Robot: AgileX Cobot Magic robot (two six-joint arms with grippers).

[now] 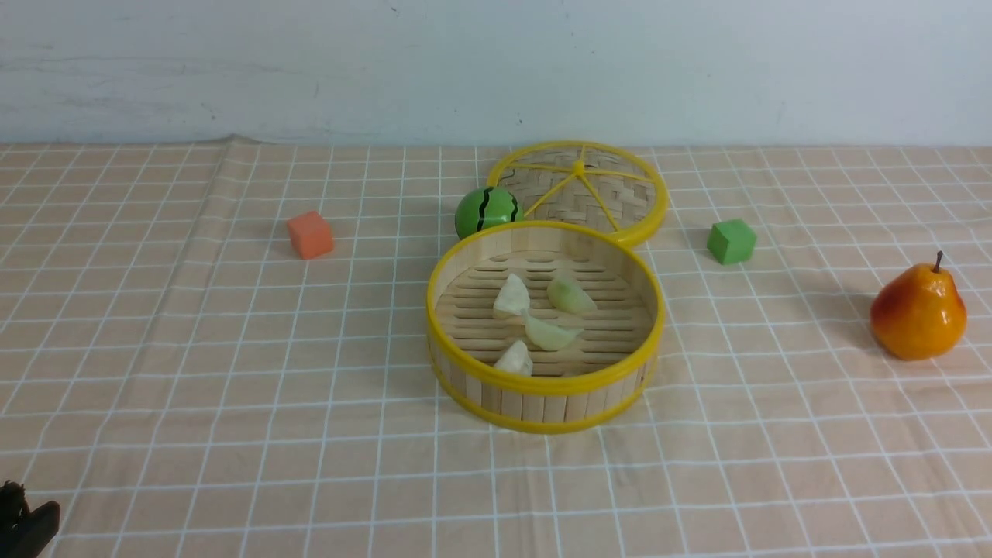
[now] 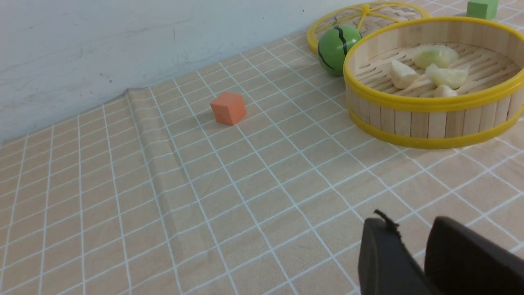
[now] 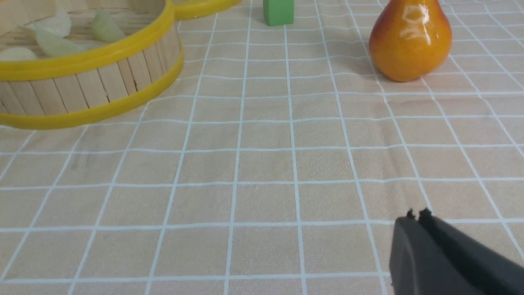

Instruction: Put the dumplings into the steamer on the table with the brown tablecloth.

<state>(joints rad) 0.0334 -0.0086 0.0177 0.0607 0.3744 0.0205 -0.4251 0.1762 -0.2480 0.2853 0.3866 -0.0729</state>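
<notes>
We take the round bamboo steamer with yellow rims [image 1: 546,401] as our landmark. Far to its left and nearer to us, we see the black left gripper [image 2: 403,241]; its fingers are a little apart and hold nothing. The small orange-red cube [image 1: 311,235] is left of the steamer. The green striped ball [image 1: 487,211] is just behind it. Inside the steamer we see four pale, crescent-shaped dumplings [image 1: 552,334]. Right of it we find the orange-yellow pear [image 1: 919,314], and the black right gripper [image 3: 418,219], its fingers closed and empty.
</notes>
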